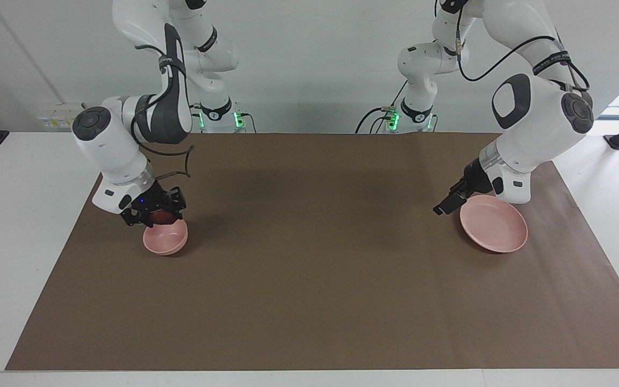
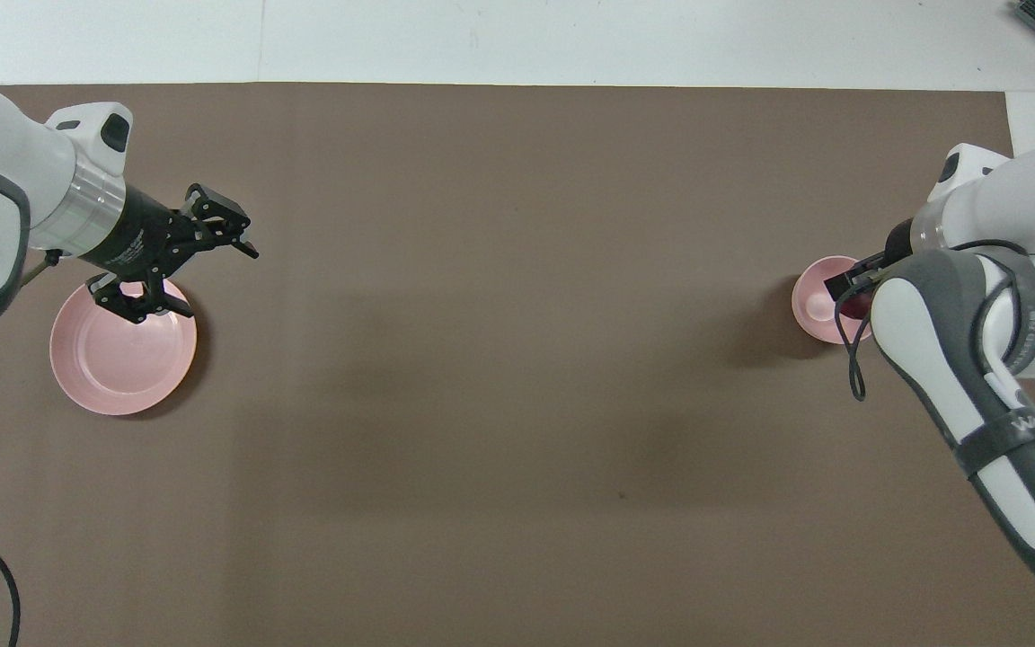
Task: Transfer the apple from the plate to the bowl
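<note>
Lowering my right gripper (image 1: 155, 216) — clamped on the apple (image 1: 160, 217) — into the bowl (image 1: 165, 241); I'd release centred, gently. Left gripper (image 2: 178, 262) waits, fingers apart, over the plate (image 2: 122, 359).

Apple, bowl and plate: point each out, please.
apple (image 1: 162, 217), facing view, dark red top between the gripper fingers
bowl (image 1: 167, 243), facing view, outer wall
plate (image 2: 122, 359), overhead view, bare floor

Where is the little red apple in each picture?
Facing view: the apple sits in the right tool, just above the bowl.
Overhead view: the apple peeks out under the right arm, over the bowl.
Shared landmark: the bowl.
</note>
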Controlling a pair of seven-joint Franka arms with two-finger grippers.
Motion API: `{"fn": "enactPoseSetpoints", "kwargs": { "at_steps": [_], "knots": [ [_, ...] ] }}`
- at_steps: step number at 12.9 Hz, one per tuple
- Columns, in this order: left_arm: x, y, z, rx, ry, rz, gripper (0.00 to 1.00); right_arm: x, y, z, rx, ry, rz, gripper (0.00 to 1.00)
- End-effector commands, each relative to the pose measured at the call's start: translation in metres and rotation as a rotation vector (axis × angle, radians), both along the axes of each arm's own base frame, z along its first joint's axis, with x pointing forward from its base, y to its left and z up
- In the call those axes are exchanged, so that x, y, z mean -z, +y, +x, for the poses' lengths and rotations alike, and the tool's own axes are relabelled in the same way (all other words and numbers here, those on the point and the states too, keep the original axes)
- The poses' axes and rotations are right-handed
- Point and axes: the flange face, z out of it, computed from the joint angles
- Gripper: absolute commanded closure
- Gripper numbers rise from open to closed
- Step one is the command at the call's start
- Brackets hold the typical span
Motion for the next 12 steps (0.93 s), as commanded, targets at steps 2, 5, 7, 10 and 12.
{"fn": "enactPoseSetpoints", "kwargs": {
  "at_steps": [2, 5, 7, 10, 12],
  "knots": [
    [-0.021, 0.057, -0.013, 0.252, -0.029, 0.075, 0.00, 0.003, -0.002, 0.014, -0.107, -0.037, -0.122, 1.00],
    [-0.036, 0.079, -0.024, 0.428, -0.045, 0.078, 0.00, 0.022, 0.012, 0.020, -0.140, -0.055, -0.125, 1.00],
    [-0.054, 0.089, -0.027, 0.519, -0.080, 0.111, 0.00, 0.030, 0.015, 0.021, -0.148, -0.043, -0.135, 1.00],
    [-0.108, 0.087, -0.039, 0.579, -0.066, 0.151, 0.00, 0.052, 0.015, 0.015, -0.149, -0.013, -0.131, 1.00],
    [-0.129, 0.079, -0.048, 0.592, -0.049, 0.139, 0.00, 0.061, 0.015, 0.012, -0.149, 0.002, -0.129, 1.00]
  ]
}}
